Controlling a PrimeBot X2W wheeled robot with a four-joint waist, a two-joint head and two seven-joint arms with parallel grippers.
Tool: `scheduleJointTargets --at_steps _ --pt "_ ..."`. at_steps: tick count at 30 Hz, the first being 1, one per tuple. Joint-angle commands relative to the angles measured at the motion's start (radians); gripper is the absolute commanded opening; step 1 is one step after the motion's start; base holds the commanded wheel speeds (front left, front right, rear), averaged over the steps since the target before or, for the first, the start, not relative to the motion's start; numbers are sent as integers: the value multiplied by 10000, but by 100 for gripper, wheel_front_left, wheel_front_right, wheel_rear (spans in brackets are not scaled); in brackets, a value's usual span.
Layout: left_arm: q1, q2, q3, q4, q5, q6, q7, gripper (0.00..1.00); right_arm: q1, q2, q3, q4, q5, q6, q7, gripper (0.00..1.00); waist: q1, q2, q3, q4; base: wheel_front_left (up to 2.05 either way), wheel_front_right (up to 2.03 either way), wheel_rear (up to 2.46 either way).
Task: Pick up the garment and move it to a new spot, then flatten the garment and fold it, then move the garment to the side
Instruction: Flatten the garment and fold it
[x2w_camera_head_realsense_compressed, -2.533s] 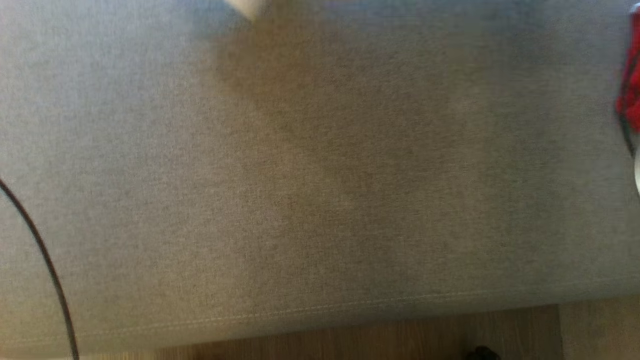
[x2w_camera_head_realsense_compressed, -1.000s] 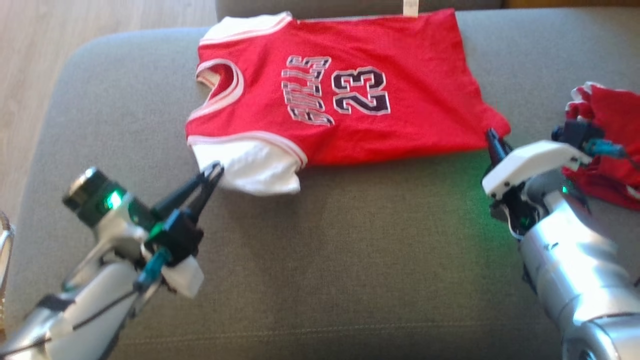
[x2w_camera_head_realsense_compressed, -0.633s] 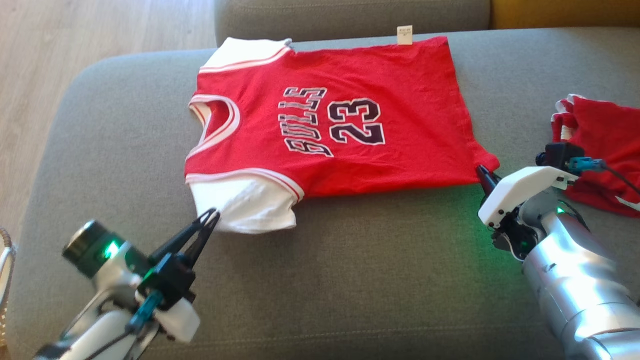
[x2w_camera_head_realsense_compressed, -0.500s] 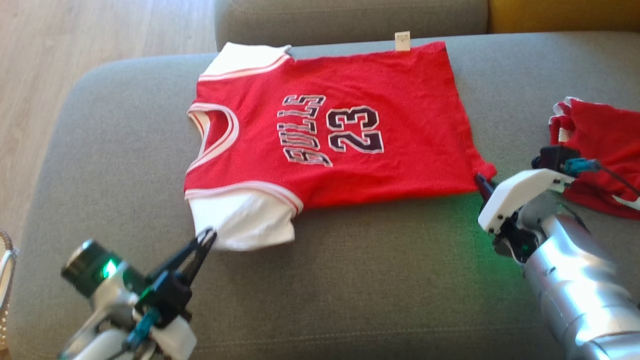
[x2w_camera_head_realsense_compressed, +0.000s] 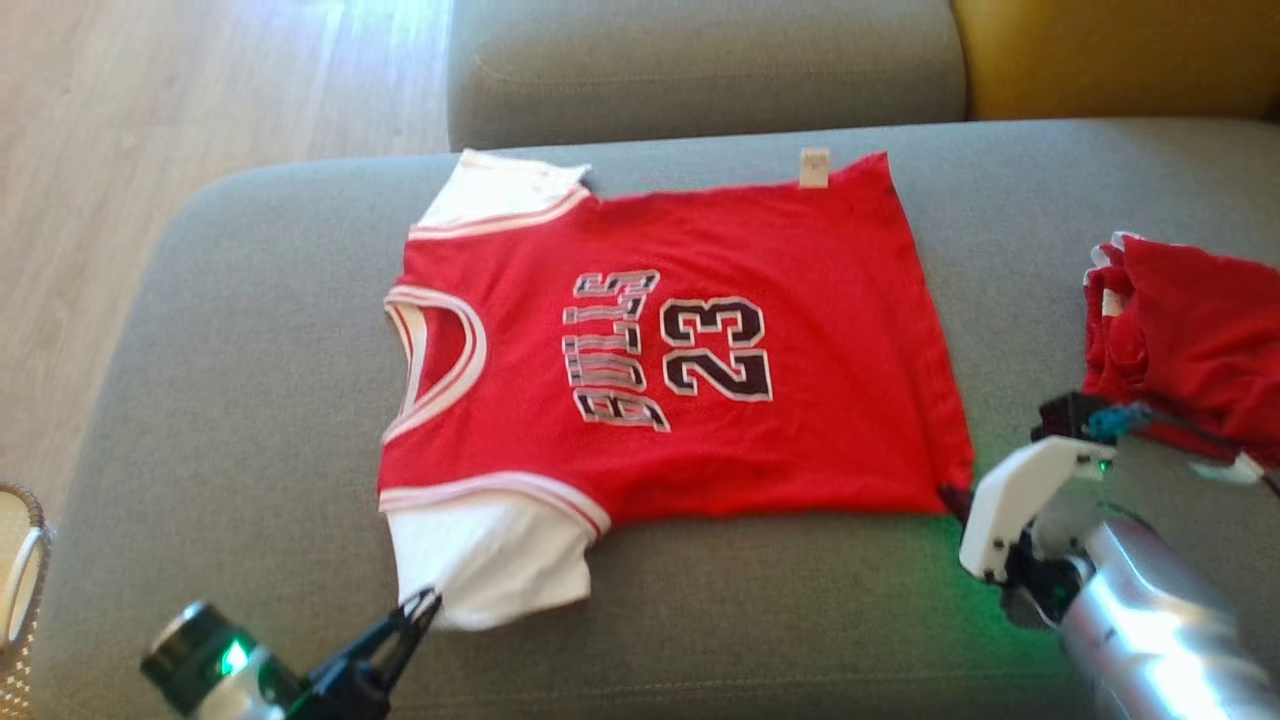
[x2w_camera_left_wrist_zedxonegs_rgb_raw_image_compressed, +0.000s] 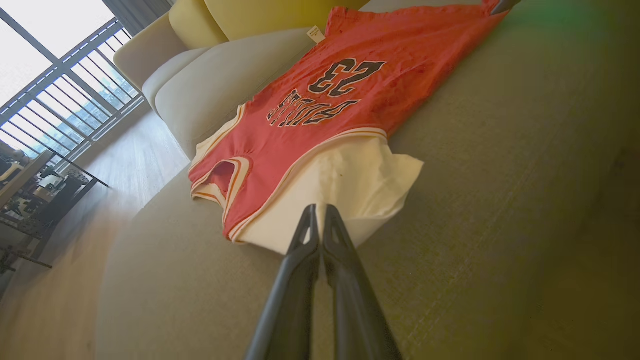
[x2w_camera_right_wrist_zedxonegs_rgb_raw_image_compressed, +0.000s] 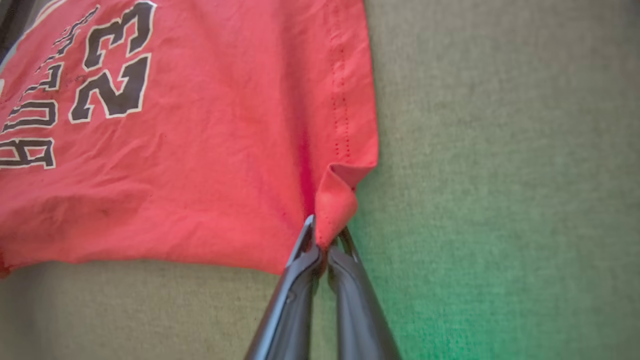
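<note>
Wide grey sofa seat (x2w_camera_head_realsense_compressed: 250, 400) under everything, and spread across its middle is the red jersey (x2w_camera_head_realsense_compressed: 800, 420), front up, neck toward the robot's left and hem toward its right. It lies mostly flat, with light creases. Out at the right edge sits a second red garment (x2w_camera_head_realsense_compressed: 1190, 330) in a heap, well apart.

Down to the arms. The right gripper (x2w_camera_right_wrist_zedxonegs_rgb_raw_image_compressed: 325, 235) has its fingers pressed together on the near hem corner, and you can see a little fold of red cloth nipped between them. The left gripper (x2w_camera_left_wrist_zedxonegs_rgb_raw_image_compressed: 318, 212) is pressed together too, tips at the near corner of the white sleeve (x2w_camera_head_realsense_compressed: 490, 560), and it looks to have that edge pinched.

This is thin, light, floppy cloth. It'll sag and wrinkle rather than hold shape, and it may drag on the seat's weave. Corners and stitched hems are the places to take it, two at once, kept taut. A small white tag (x2w_camera_head_realsense_compressed: 814, 168) pokes out at the far side seam.
</note>
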Motion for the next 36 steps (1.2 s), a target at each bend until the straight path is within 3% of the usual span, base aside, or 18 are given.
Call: scheduleJointTargets --at_steps 1,10,16,22,30,36 --pt "-340 413 496 -303 -62 135 -49 0 0 -127 242 -338 101 -2 75 0 1 -1 -35 18 0 0 0" --pt "634 705 731 -973 -196 435 -49 0 1524 -1002 528 -2722 987 -2 1520 0 1 -1 -250 62 0 0 0" --pt "1268 919 651 -1198 -251 389 -49 0 3233 -1603 445 -4876 1604 -2 2975 0 1 -1 -380 57 0 0 0" --pt "1391 1069 649 -1394 -194 313 -49 0 4588 -1922 -428 -7243 1490 -2 3997 0 1 -1 -294 56 0 0 0" --pt "860 956 1396 -1889 -317 644 -49 0 5258 -1370 -1791 -9883 -45 -2 4877 0 1 -1 -88 57 0 0 0" --pt "494 833 1884 -2181 -391 767 -49 0 5041 -640 -2660 -10699 -1055 -2 5091 0 1 -1 79 22 0 0 0"
